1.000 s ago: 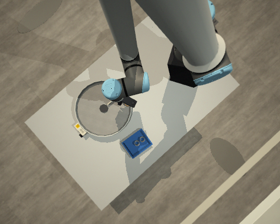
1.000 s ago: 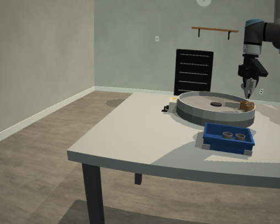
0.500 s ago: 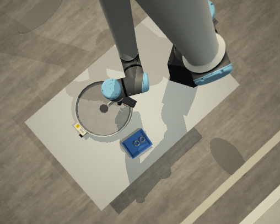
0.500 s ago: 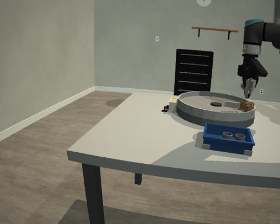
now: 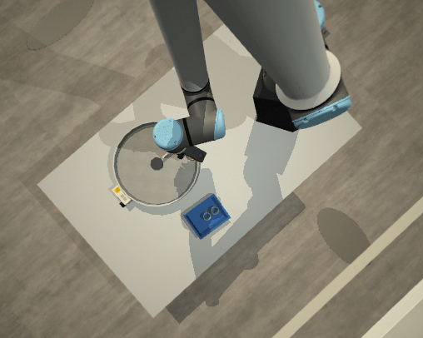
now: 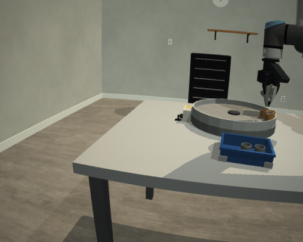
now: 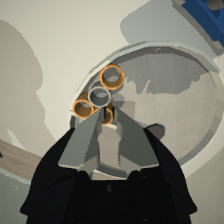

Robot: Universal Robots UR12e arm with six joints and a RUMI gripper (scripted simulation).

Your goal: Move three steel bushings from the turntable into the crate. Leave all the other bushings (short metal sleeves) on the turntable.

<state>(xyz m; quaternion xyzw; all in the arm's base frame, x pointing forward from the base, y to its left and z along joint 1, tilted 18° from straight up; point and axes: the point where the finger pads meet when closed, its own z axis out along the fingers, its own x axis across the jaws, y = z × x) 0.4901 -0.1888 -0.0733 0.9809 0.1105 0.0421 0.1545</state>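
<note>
The round turntable [image 5: 138, 181] [image 6: 232, 123] [image 7: 172, 105] has a raised wall. Near its wall a steel bushing [image 7: 99, 87] stands upright in a tight cluster with orange bushings: one [image 7: 111, 65] [image 6: 262, 114] beside it, one [image 7: 74, 109] on its other side, and one [image 7: 107, 123] partly hidden by the fingers. My gripper [image 6: 268, 105] [image 7: 109, 107] is shut and empty, fingertips down, above the cluster. The blue crate [image 5: 191, 226] [image 6: 247, 158] holds two steel bushings, one [image 5: 204, 216] [image 6: 246, 148] beside the other [image 6: 259, 149], both upright.
A dark hub [image 5: 156, 163] [image 6: 234, 112] sits at the turntable's centre, with a low pale bar [image 6: 250, 112] between it and the cluster. A small box with a yellow top [image 5: 121, 195] [image 6: 186, 113] is against the turntable's outer side. The crate stands close to the turntable.
</note>
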